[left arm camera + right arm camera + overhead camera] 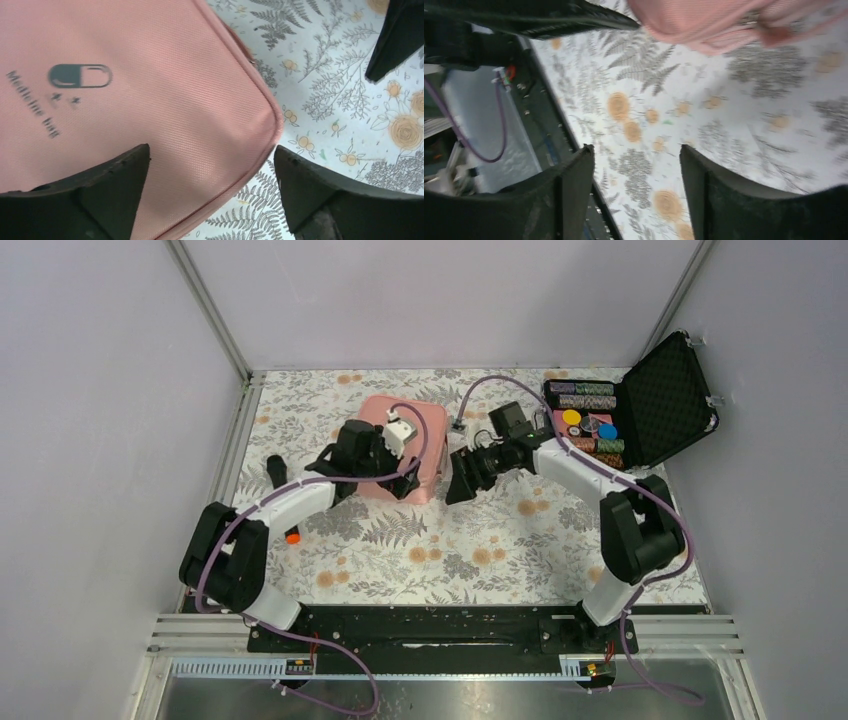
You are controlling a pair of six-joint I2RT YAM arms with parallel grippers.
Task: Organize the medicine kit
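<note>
The pink medicine kit lies logo side up on the flowered worktop, far and left of centre. The left gripper hangs over its near right corner, jaws wide apart and holding nothing, one finger above the lid and the other past the edge. Just right of the kit, the right gripper hovers above bare worktop, jaws also spread and empty. A black case stands open at the far right.

A robotics laboratory test cell is shown, not a lived-in room. The floral-printed tabletop is enclosed by plain pale lilac wall panels held in silver aluminium profile posts. A black-and-white left robot arm and a matching right robot arm are bolted to a black metal base rail, and purple cables are routed along them.
</note>
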